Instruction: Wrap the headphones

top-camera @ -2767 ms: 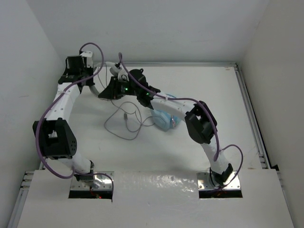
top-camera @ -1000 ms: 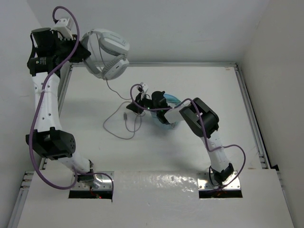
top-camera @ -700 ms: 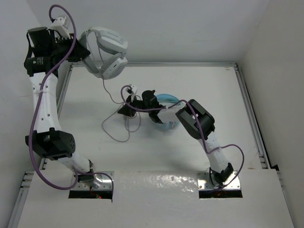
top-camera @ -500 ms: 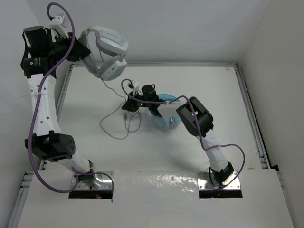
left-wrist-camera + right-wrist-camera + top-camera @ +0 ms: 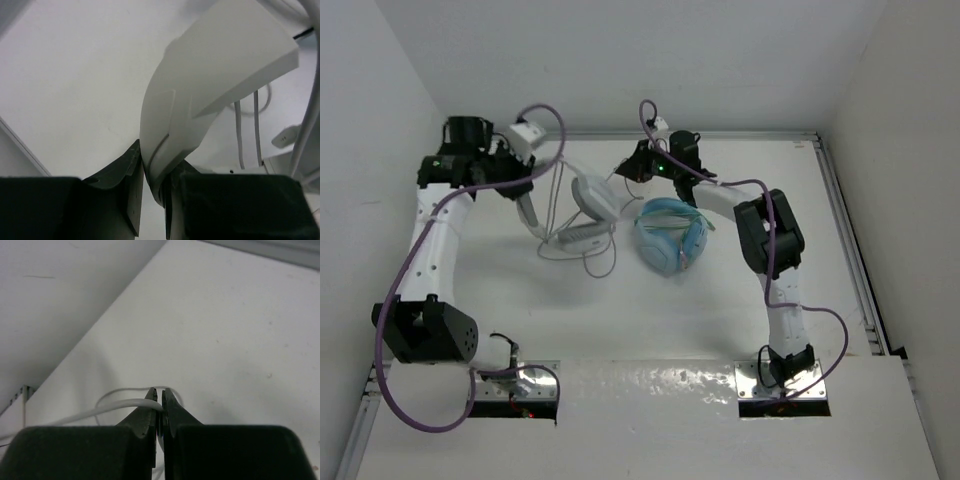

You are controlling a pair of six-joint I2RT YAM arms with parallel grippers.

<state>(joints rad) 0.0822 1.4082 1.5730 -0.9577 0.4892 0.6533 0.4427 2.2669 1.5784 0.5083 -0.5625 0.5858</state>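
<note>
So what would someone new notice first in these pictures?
The white headphones, left of centre, are clamped in the left gripper. Toward the back of the table, the right gripper pinches their thin cable. Blue headphones lie just to the right of the white pair.

The headphones (image 5: 592, 200) are sitting left of the table's (image 5: 750, 290) centre, with the other headphones (image 5: 667, 237) lying just beside at 3 o'clock. The left gripper (image 5: 152, 170) is clamping them from 9 o'clock. The right gripper (image 5: 160, 407) is pinching their cable (image 5: 110, 408) at 1 o'clock.
</note>
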